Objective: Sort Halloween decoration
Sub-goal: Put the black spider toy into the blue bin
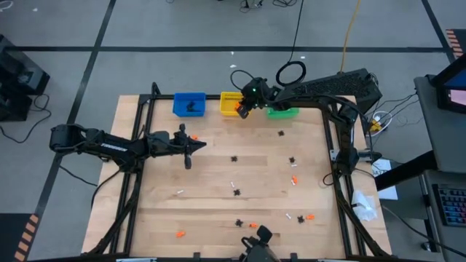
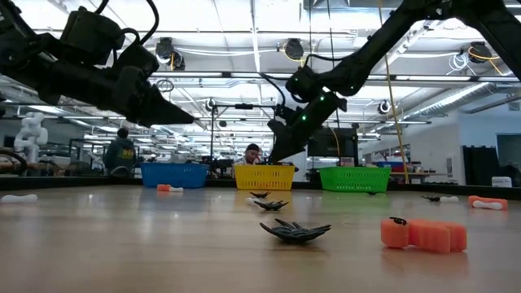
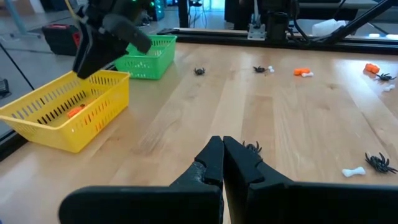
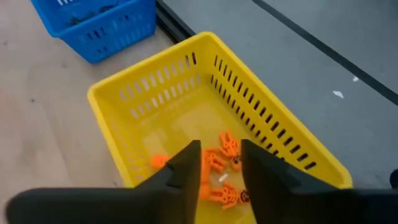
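Trinkets (image 1: 236,191) lie scattered over our table (image 1: 218,218); several orange ones sit in the yellow bin (image 4: 155,112), one of three. Our right gripper (image 4: 221,163) hovers there, fingers parted, empty. Left gripper (image 3: 222,160) is closed.

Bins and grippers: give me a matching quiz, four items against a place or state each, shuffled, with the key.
Items:
1. yellow bin
2. blue bin
3. left gripper
4. right gripper

Places or states:
A. shut, over bare table
B. holds orange trinkets
C. open, above the yellow bin
D. holds dark trinkets

Pairs: 1-B, 2-D, 3-A, 4-C. The orange trinkets show between the right gripper's fingers, down in the bin.
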Robot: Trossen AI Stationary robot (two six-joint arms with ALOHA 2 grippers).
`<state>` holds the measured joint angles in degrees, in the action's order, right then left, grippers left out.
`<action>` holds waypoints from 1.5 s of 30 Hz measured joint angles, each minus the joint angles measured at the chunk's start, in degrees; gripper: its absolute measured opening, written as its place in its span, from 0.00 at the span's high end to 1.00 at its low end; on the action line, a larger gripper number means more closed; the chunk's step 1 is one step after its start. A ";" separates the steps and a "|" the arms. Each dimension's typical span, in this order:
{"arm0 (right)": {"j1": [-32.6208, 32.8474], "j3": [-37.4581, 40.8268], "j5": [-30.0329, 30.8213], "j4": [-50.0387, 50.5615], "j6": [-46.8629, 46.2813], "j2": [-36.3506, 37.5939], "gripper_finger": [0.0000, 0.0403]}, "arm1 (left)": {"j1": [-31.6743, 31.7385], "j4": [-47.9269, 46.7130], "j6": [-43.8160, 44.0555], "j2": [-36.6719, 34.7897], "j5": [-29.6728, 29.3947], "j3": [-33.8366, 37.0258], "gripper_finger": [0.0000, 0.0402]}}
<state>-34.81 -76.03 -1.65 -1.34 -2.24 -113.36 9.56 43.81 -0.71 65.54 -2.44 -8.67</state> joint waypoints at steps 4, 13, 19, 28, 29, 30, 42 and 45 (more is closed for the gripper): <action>0.33 0.02 0.16 4.50 0.31 3.79 0.65 | 0.00 -0.50 -0.04 0.00 0.00 0.00 1.00; 2.64 8.62 1.53 18.05 0.32 19.29 0.80 | 0.00 -1.11 -0.09 0.00 -0.77 0.00 1.00; 4.72 26.20 1.50 18.42 -8.97 31.61 0.81 | 0.00 -1.12 -0.13 0.00 -0.81 0.00 1.00; 3.76 39.31 7.80 17.93 -20.45 38.01 0.63 | 0.00 -0.76 -0.02 0.00 -0.83 0.00 1.00; 3.31 39.41 7.80 17.77 -20.82 37.48 0.62 | -0.02 -0.77 0.19 0.00 -0.83 0.00 1.00; 2.89 39.41 7.76 17.43 -21.18 36.75 0.60 | -0.01 -0.76 0.24 0.00 -0.83 0.00 1.00; 1.42 39.32 6.11 12.63 -22.55 26.48 0.58 | -0.06 -1.48 0.31 0.00 -0.83 0.00 1.00; 1.40 39.23 5.86 11.59 -22.30 25.82 0.58 | -0.35 -1.62 0.35 0.00 -0.84 0.00 1.00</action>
<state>-33.41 -36.80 4.21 10.25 -24.54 -87.54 9.22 42.19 -0.36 65.54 -3.27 -8.67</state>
